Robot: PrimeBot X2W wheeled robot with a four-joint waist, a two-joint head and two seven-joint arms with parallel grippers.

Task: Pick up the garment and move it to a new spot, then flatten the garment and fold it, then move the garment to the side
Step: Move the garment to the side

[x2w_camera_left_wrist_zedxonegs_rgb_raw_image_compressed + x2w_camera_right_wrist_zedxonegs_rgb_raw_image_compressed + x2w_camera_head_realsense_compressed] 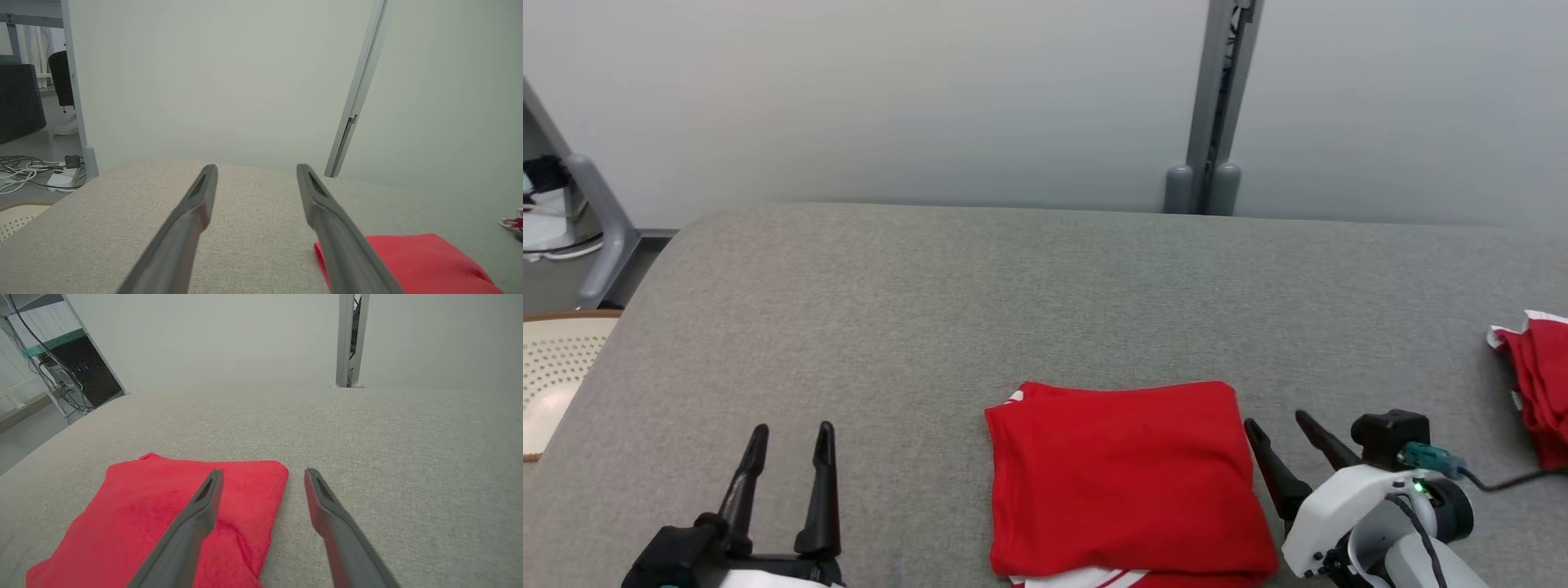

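You see the folded red garment (1123,474) lying flat on the grey table (1013,286), at 6 o'clock in the head view. The left gripper (793,428), at 7 o'clock, has its fingers wide and holds nothing, well apart from the garment. The right gripper (1275,419), at 5 o'clock, is wide and empty too, just beside the garment's right edge. Another red cloth (1535,392) lies at 3 o'clock.

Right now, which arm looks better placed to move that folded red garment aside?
Probably right: the right claw, open, sits beside the right edge of the folded red garment, while the left claw, open, stands farther off across the grey surface.
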